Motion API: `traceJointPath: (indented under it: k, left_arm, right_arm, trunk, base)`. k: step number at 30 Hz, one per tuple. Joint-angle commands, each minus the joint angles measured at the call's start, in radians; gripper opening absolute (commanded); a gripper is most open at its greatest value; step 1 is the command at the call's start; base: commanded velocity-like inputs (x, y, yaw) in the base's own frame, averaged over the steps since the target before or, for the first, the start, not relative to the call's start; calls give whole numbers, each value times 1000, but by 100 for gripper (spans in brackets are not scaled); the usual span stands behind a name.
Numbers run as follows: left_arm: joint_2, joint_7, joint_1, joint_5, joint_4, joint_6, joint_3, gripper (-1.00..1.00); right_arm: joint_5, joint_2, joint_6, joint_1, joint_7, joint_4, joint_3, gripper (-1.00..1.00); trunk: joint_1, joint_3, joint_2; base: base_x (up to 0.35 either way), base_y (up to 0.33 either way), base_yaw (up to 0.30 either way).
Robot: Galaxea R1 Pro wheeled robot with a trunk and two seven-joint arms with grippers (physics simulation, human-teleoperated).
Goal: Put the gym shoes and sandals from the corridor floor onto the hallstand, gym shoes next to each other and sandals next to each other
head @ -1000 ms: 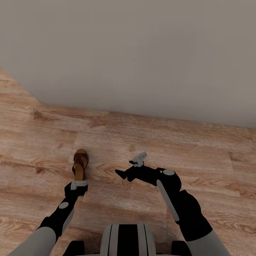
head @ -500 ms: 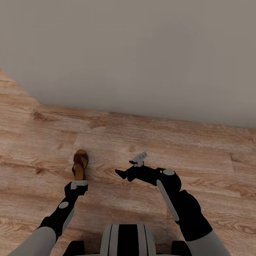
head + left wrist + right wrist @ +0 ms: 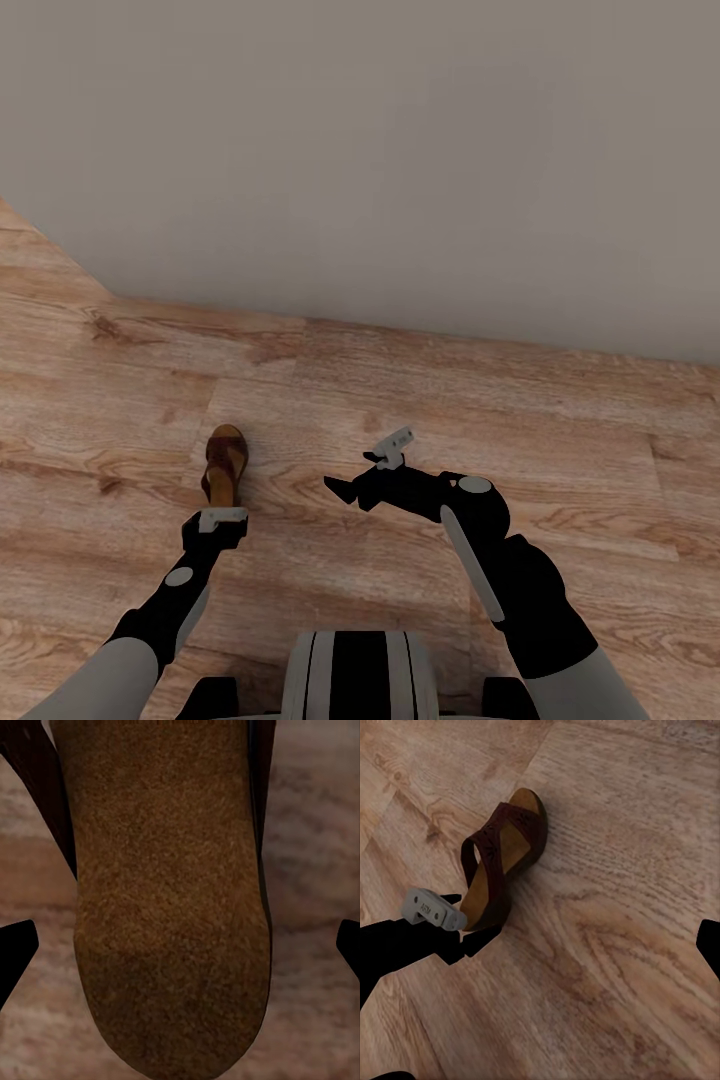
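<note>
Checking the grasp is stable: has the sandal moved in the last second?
No. In the head view the sandal keeps its place against the floor planks, with the left gripper at its heel.

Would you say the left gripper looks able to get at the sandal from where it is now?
Probably yes. The left gripper sits at the sandal's heel end, its fingers open on either side of the sole, and nothing on the floor lies between them.

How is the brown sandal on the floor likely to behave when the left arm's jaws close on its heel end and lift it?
The sandal has a thick sole, so it probably stays stiff rather than drooping. Its footbed looks suede-like, which should resist slipping. Gripped at the heel end by the left gripper, the toe may sag downward, since most of the sandal's length lies beyond the jaws.
</note>
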Motion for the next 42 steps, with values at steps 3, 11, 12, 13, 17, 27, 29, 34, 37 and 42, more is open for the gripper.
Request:
traceJointPath:
  k: [3,11,12,13,17,27,29,34,37,42]
  left_arm:
    - [-1,4,1,-10,0,-5,4,-100]
    - [0,6,1,-9,-1,-5,5,-100]
    - [0,6,1,-9,-1,-5,5,-100]
    - [0,6,1,-9,-1,-5,4,-100]
    - [0,6,2,-9,-2,-5,4,-100]
    - [0,6,3,-10,-3,-4,4,-100]
    - [0,6,3,-11,-3,-4,4,-100]
    - [1,6,2,-11,-3,-3,4,-100]
    - [1,6,1,-11,-3,-1,4,-100]
    - [1,6,2,-11,-2,2,4,-100]
  right_arm:
    - [-10,0,8,0,-3,-1,0,100]
    - [-10,0,8,0,-3,-1,-2,100]
    - [-10,0,8,0,-3,-1,-2,100]
    - [-10,0,8,0,-3,-1,-2,100]
    - [-10,0,8,0,-3,-1,-2,100]
    - [-10,-1,8,0,-1,1,-1,100]
    - [-10,-1,8,0,-1,1,-1,100]
    - [-10,-1,8,0,-1,1,-1,100]
    - [-10,-1,8,0,-1,1,0,100]
    - [-9,-1,8,0,-2,16,0,100]
  trunk:
    - [0,0,0]
    - [0,0,0]
    - [0,0,0]
    - [0,0,0]
    - [0,0,0]
    - [-2,15,1]
    - [-3,23,1]
    - [-5,42,2]
    - [-6,54,3]
    - [-9,73,4]
  base:
    - [1,0,0]
    - [0,0,0]
    - [0,0,0]
    - [0,0,0]
    - [0,0,0]
    - [0,0,0]
    - [0,0,0]
    - [0,0,0]
    - [0,0,0]
    - [0,0,0]
